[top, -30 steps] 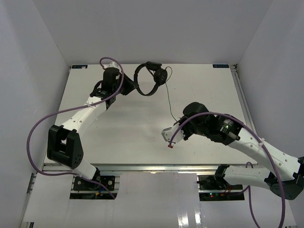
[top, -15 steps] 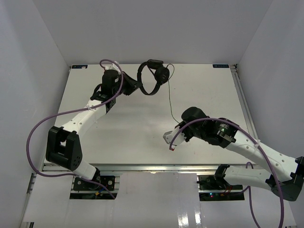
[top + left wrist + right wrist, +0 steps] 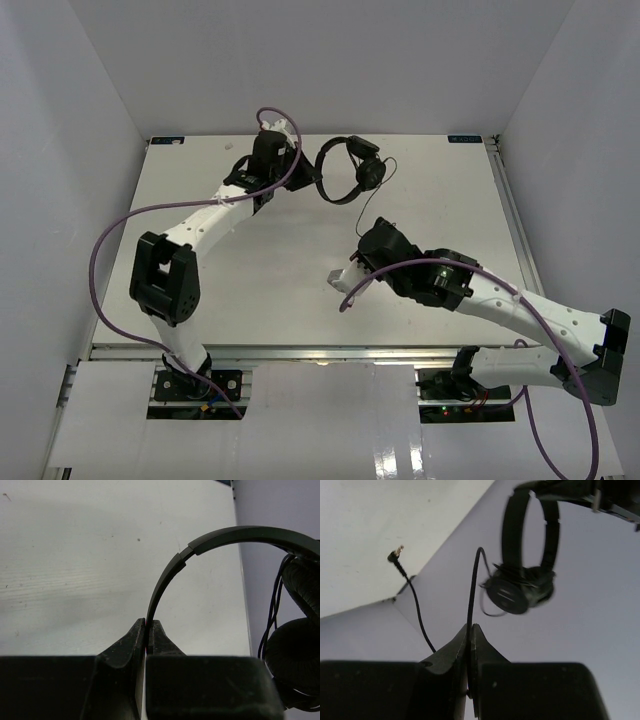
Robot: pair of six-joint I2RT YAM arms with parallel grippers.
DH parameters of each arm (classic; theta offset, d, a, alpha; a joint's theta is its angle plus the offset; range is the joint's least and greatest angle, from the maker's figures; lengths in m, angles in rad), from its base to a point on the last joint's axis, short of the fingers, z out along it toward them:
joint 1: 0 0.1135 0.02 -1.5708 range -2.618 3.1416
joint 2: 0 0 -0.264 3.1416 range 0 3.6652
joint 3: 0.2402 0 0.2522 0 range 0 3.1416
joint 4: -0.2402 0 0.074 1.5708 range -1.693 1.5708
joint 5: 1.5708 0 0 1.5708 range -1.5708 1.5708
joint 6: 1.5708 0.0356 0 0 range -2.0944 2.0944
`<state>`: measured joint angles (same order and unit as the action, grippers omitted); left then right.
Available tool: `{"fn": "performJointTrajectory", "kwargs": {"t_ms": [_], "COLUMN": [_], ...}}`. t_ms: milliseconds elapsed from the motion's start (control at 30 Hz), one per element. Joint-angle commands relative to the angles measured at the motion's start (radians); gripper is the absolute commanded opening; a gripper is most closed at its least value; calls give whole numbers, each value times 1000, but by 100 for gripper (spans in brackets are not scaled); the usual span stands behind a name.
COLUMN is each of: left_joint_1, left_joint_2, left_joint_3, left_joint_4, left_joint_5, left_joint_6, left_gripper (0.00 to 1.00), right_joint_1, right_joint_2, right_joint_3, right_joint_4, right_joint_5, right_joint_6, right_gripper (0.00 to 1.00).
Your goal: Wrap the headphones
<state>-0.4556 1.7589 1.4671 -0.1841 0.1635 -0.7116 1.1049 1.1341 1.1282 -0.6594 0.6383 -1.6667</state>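
Observation:
The headphones (image 3: 352, 172) hang lifted above the far middle of the table. My left gripper (image 3: 306, 176) is shut on the thin black headband (image 3: 165, 582), pinched between its tips (image 3: 149, 626). Both round earcups (image 3: 296, 650) dangle close together at the band's far end. The thin black cord (image 3: 362, 208) runs down from the earcups to my right gripper (image 3: 362, 240), which is shut on it. In the right wrist view the cord (image 3: 471, 587) rises from the gripper (image 3: 470, 628) to the headphones (image 3: 521, 587). Its loose tail ends in the plug (image 3: 395, 555).
The white table (image 3: 250, 260) is walled in on the left, back and right. Thick purple cables (image 3: 120, 235) loop off both arms. The right arm's cable (image 3: 540, 320) trails over the near right. A metal rail (image 3: 300, 352) runs along the near edge.
The left gripper has carried the headphones to the right along the far edge. The right gripper, still on the cord, has moved left and a little farther from me.

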Motion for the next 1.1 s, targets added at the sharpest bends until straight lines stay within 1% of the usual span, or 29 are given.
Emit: {"fn": "performJointTrajectory", "kwargs": {"t_ms": [0, 233, 267, 333, 400, 500, 667, 800, 933, 1067], "left_joint_1": [-40, -93, -94, -94, -94, -94, -94, -95, -97, -99], "left_joint_2": [42, 122, 122, 123, 120, 122, 132, 150, 174, 225], "left_joint_3": [84, 145, 145, 145, 144, 147, 133, 132, 163, 233], "left_joint_4": [-51, -133, -135, -189, -210, -228, -233, -230, -229, -240], "left_joint_5": [-10, 36, 35, 17, -3, 11, 92, 143, 184, 224], "left_joint_6": [107, 243, 259, 313, 352, 387, 414, 409, 389, 327], "left_gripper": [0, 0, 0, 0, 0, 0, 0, 0, 0, 0], "right_joint_1": [17, 9, 8, -4, -5, -5, -7, -5, 0, 44], "right_joint_2": [4, 0, -1, -20, -27, -33, -27, 8, 26, 34], "right_joint_3": [82, 120, 120, 119, 120, 125, 134, 191, 199, 147], "right_joint_4": [106, 107, 107, 90, 49, -34, -55, -52, -23, 50], "right_joint_5": [148, 196, 196, 204, 205, 195, 168, 121, 70, 43], "right_joint_6": [-123, -194, -204, -228, -232, -231, -252, -253, -263, -281], "right_gripper": [8, 8, 8, 8, 8, 8, 8, 8, 8, 8]}}
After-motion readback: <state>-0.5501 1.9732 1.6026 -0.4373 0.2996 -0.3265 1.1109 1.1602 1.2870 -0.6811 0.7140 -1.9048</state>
